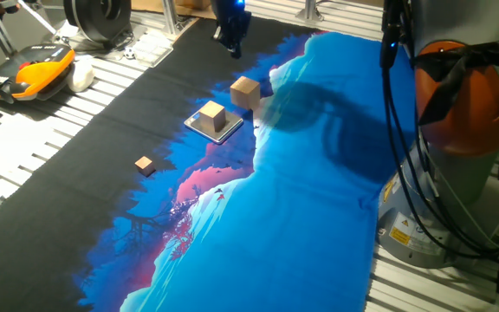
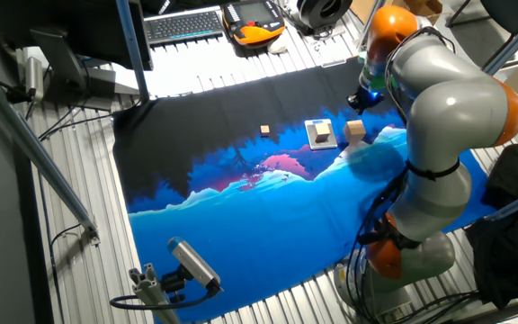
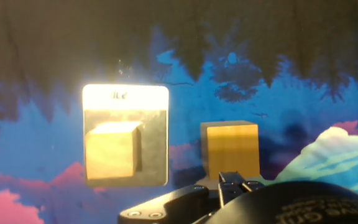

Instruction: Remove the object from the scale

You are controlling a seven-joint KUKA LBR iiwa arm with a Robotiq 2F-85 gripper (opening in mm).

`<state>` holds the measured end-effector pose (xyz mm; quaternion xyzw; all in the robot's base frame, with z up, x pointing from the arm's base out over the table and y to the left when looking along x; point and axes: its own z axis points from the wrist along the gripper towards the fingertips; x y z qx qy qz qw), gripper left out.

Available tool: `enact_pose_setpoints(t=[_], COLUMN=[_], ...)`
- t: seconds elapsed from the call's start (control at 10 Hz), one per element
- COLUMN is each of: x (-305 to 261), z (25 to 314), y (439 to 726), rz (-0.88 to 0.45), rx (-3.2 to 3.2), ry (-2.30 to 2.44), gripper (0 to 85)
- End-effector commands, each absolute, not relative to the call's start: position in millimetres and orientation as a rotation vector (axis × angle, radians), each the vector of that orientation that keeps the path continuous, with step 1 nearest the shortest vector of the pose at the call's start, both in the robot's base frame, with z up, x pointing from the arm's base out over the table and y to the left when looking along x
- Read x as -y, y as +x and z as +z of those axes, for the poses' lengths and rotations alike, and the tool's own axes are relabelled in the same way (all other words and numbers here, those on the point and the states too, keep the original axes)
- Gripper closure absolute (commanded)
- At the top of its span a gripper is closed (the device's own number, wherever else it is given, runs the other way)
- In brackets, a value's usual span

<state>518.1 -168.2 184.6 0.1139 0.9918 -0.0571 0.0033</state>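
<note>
on scale [image 1: 218,129] sits wooden cube [image 1: 211,114]; larger cube [image 1: 245,90] beside.

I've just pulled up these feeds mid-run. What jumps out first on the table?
The bright blue and black cloth covering the table grabs the eye first. Near its middle, a pale wooden cube sits on a shiny square scale, with a slightly larger cube on the cloth just beside the scale and a tiny brown block lying apart on the black part. The gripper hangs above the far side of the cloth, not touching anything.
</note>
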Motion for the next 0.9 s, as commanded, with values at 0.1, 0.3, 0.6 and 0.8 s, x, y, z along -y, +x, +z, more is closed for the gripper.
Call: enact_pose_setpoints(t=[0.1,0.3,0.6,0.8], x=[175.5,195.0,198.4,192.5], z=[179.8,166.2,151.6,134.2], y=[520.1,523.0,525.4,523.9], rz=[-0.206,-0.167,-0.17,-0.19], rx=[-3.085,-3.107,-3.108,-3.085], ry=[0.427,0.406,0.396,0.395], gripper=[17.0,0.0,0.0,0.0])
